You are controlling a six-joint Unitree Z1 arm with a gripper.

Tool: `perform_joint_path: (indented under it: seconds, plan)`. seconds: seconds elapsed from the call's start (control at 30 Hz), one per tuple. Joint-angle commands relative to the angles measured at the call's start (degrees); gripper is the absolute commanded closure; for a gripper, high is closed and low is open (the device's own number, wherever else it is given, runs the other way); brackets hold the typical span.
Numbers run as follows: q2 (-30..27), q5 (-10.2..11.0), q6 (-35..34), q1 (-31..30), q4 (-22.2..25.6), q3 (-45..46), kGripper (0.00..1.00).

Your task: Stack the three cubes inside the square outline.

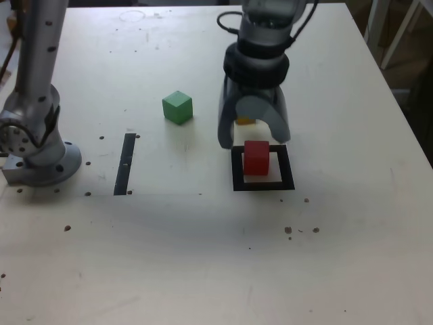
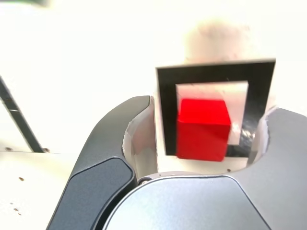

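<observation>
Apparently free of any load, the claw [image 1: 253,142] stands well open, its jaws parted on either side of the red cube [image 2: 203,129] with daylight between, so nothing is gripped. That cube sits just ahead of the claw's mouth, inside the square outline [image 1: 238,177]. The yellow cube [image 1: 245,121] peeks out from behind the claw in the exterior view, mostly hidden; the green cube [image 1: 177,107] lies well apart from it, toward the exterior view's left, on the bare surface [image 1: 155,264].

All three look like small, stiff, matte blocks, probably light and not very fragile, with flat faces that should give decent friction. I'd take each of the loose ones low to mid-height on two opposite side faces, jaws square to them; a grip across the corners would likely twist the block. The red one, as the base, seems best left alone: being light, it could skid if a jaw brushed it as the claw backs off or if the next cube came down hard.
</observation>
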Motion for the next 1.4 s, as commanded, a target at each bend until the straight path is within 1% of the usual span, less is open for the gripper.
perform_joint_path:
  seconds: [0.0,0.2,0.37,0.53,0.67,0.77,0.8,0.9,1.0,1.1,1.17,1.23,1.27,1.37]
  plan:
    - [-1.16,0.84,-0.07,1.18,0.78,0.13,0.0]
    - [-2.51,3.57,2.49,6.74,2.25,0.21,0.0]
    - [-0.98,4.43,6.31,11.53,1.52,-0.31,0.0]
    - [1.94,4.27,9.79,15.38,0.58,-1.62,0.01]
    - [4.66,3.26,11.84,16.92,0.66,-3.25,0.02]
    - [6.79,2.41,12.77,17.42,1.11,-4.6,0.06]
    - [7.41,2.18,12.96,17.53,1.28,-4.97,0.08]
    - [8.86,1.8,13.19,17.76,1.67,-5.76,0.2]
    - [9.33,1.84,13.08,17.82,1.69,-6.0,0.36]
    - [9.34,2.2,12.84,17.82,1.54,-6.04,0.55]
    - [9.26,2.46,12.75,17.82,1.41,-6.0,0.65]
    - [9.19,2.66,12.74,17.82,1.27,-5.97,0.7]
    - [9.16,2.73,12.74,17.82,1.24,-5.96,0.72]
    - [9.12,2.79,12.74,17.82,1.29,-5.94,0.72]
